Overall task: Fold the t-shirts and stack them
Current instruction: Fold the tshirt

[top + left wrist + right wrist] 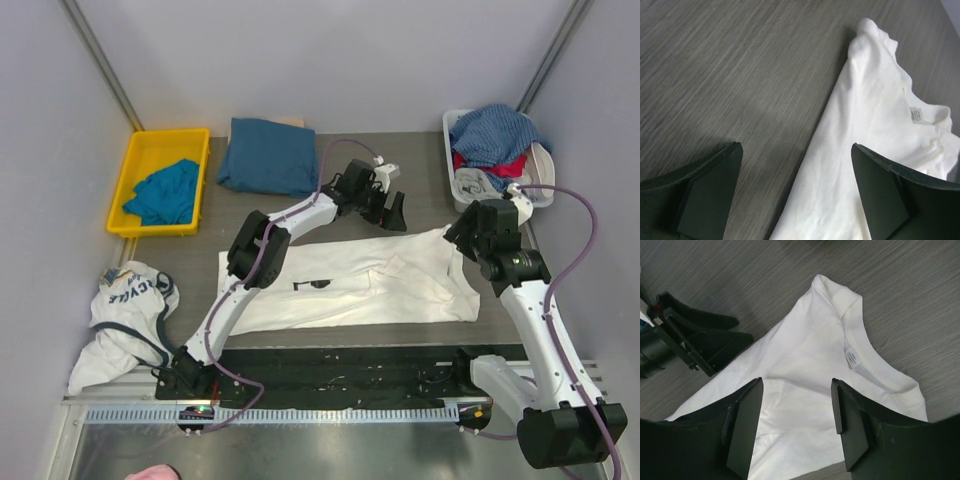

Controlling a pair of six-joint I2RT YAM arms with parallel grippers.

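Grey table: yellow bin [140,150] holds teal cloth [165,192]; white basket [466,190] holds mixed clothes. White t-shirt [400,285] lies flat, half-folded. Left gripper [392,212] and right gripper [458,232]: both wide, empty.

2 white arms [300,215], black joints, purple cables [575,255].

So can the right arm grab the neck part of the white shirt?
Probably yes. The right fingers hang open just above the white t-shirt, with its collar right ahead and nothing lying on it. The left fingers hang over the edge of the shirt.
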